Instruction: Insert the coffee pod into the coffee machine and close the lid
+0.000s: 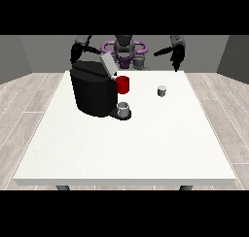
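Coffee pod (162,90): on table (121,148), right of coffee machine (92,90), untouched | lid (108,63): raised | hand at view's right (176,56): behind pod, beyond table's far edge, holding nothing, fingers hanging relaxed | advice: move over pod, descend straight, pinch its sides.

You're looking at a plain room, kinda test-lab-ish: wood-plank floor (29,93), bare grey walls (44,54), and one big white table (121,148) in the middle. The coffee machine (92,90) adds a small kitchen touch.
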`<act>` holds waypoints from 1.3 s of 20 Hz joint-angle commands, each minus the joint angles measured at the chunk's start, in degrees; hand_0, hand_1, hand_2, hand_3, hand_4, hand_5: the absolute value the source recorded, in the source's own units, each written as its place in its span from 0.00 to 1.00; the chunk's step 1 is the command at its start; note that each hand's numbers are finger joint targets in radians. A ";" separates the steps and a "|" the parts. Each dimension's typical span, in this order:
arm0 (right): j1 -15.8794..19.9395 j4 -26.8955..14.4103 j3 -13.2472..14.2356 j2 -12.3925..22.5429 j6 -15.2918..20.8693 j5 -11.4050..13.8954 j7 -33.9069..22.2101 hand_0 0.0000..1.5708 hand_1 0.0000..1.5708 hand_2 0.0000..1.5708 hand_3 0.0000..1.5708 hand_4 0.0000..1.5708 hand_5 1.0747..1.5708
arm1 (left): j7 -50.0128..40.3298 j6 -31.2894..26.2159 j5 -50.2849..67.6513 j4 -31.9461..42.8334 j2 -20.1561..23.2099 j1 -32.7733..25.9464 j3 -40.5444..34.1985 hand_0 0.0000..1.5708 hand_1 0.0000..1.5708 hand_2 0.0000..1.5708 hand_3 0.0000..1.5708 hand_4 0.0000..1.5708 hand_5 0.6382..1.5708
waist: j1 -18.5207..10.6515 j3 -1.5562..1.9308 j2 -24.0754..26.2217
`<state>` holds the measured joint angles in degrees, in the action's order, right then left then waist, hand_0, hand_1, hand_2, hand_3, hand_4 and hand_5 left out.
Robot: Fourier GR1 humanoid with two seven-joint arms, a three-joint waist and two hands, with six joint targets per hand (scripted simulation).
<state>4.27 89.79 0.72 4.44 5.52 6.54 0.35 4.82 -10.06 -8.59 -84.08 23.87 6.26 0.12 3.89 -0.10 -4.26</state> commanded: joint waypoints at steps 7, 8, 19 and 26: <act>0.84 4.00 -6.07 -2.13 1.05 4.85 0.34 0.00 0.00 0.00 0.00 0.00 1.00 | 1.78 -3.93 -6.54 17.28 8.84 10.97 -3.98 0.00 0.00 0.00 0.00 0.00 1.00 | 7.59 0.06 -5.97; 2.20 4.24 -5.09 -2.39 1.67 4.29 -0.24 0.00 0.00 0.00 0.00 0.00 1.00 | 5.04 -0.92 -9.51 19.40 7.14 9.96 -2.47 0.00 0.00 0.00 0.00 0.00 1.00 | 7.16 0.05 -7.67; 8.40 -3.20 -3.12 -3.83 5.09 4.49 -4.04 0.00 0.00 0.00 0.00 0.00 1.00 | 5.74 4.33 -19.88 29.97 1.75 18.83 1.46 0.17 0.17 0.37 0.16 0.00 1.00 | 3.76 0.08 -8.12; 10.28 -9.04 0.30 -0.98 1.50 0.77 -0.34 0.00 0.00 0.00 0.00 0.00 1.00 | 8.50 13.78 -28.75 30.25 -0.33 20.41 5.42 0.68 0.68 0.70 0.58 0.29 1.00 | 3.68 0.10 -10.44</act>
<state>12.16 83.23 -1.35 1.47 8.81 8.87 -0.48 11.82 -1.38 -32.56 -54.23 24.79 25.57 3.36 7.75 -0.01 -13.31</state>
